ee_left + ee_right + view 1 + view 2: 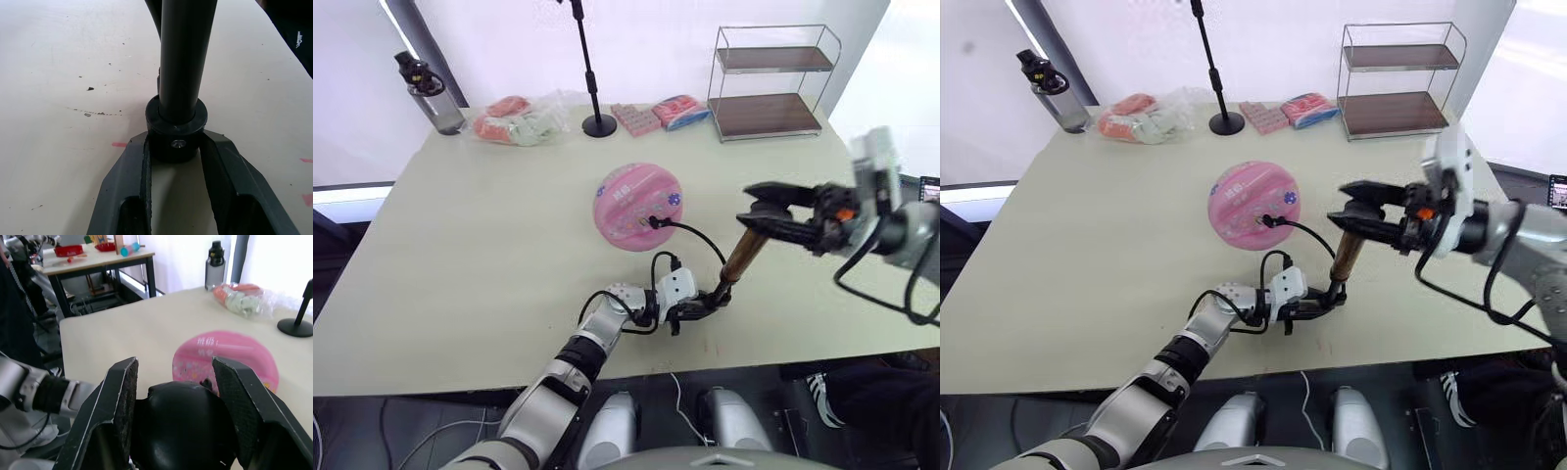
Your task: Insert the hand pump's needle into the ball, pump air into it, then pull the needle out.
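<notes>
The pink ball [637,206] lies squashed and disc-like at the middle of the table. The black fitting of the needle [653,221] sits against the ball's near side; the pin itself is hidden. A thin black hose [701,238] loops from there to the foot of the hand pump [742,257], which stands tilted near the table's front edge. My left gripper [709,305] is shut on the pump's black bottom cap [177,132]. My right gripper [762,210] is shut on the black T-handle [183,421] at the top.
At the back stand a black stand pole [591,78], a wire shelf [770,83], a water bottle [432,93], a plastic bag of packets [516,121] and pink packets [658,115]. The table's front edge [607,377] runs close below my left arm.
</notes>
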Controlling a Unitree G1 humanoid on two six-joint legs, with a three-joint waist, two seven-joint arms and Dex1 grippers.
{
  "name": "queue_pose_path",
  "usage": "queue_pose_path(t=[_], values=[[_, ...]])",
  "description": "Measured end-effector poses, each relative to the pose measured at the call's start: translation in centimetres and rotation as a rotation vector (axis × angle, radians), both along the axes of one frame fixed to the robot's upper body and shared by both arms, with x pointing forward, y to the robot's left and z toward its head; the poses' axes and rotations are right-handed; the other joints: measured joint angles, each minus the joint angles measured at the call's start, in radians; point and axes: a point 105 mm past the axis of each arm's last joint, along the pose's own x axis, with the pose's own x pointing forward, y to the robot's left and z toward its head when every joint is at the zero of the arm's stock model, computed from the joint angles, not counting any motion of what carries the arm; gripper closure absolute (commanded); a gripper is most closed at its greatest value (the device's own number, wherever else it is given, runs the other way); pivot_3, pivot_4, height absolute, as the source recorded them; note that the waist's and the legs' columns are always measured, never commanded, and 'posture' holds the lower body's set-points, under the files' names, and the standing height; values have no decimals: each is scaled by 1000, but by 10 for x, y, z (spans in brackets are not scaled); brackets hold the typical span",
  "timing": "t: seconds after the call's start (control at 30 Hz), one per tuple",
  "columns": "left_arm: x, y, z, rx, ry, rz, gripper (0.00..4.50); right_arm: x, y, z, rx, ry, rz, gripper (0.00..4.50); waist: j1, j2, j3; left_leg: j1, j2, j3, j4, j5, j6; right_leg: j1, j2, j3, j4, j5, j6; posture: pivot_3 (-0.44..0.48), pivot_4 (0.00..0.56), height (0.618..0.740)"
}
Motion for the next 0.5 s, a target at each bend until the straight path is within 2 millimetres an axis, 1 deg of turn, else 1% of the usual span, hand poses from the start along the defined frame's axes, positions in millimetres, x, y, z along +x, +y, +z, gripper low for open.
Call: queue_pose_path(t=[0.03, 0.07, 0.1, 0.17, 0.3, 0.33, 0.4, 0.5], values=[[0, 0, 0, 0, 0, 0, 3407, 1, 0, -3, -2, 1, 1, 2491, 0, 0, -1, 0, 0, 0, 0, 0, 0, 0, 0, 0, 0, 0, 0, 0, 150, 731], [-1, 0, -1, 0, 2, -1, 3407, 3, 2, -12, -4, 10, 2, 2491, 0, 0, -2, 0, 0, 0, 0, 0, 0, 0, 1, 0, 0, 0, 0, 0, 150, 731], [-1, 0, -1, 0, 3, -1, 3407, 3, 2, -14, -2, 11, 2, 2491, 1, 0, -3, 0, 1, 0, 0, 0, 0, 0, 1, 0, 0, 0, 0, 0, 150, 731], [-1, 0, -1, 0, 4, -1, 3407, 8, 4, -33, 5, 31, -12, 2491, 1, -1, -4, 0, 1, 0, 0, 0, 0, 0, 1, 0, 0, 0, 0, 0, 150, 731], [-1, 1, -2, 1, 7, 2, 3407, 12, 7, -60, 9, 50, -30, 2491, 0, -2, -6, 1, 1, 0, 0, 0, 0, 0, 1, 0, 0, 0, 0, 0, 150, 731], [-1, 1, -2, 2, 8, 4, 3407, 12, 8, -70, 0, 53, -30, 2491, 0, -2, -6, 1, 1, 0, 0, 0, 0, 0, 1, 0, 0, 0, 0, 0, 150, 731], [-1, 1, -2, 4, 10, 6, 3407, 11, 11, -76, 5, 38, -21, 2491, -1, -1, -7, 2, 1, 0, 0, 0, 0, 1, 1, 0, 0, 0, 0, 0, 150, 731], [-1, 2, -5, 10, 19, 17, 3407, 11, 14, -80, 13, 12, -13, 2491, -2, -3, -9, 11, 1, 0, -2, 0, 0, 10, 2, 0, 0, -1, 0, 0, 150, 731]])
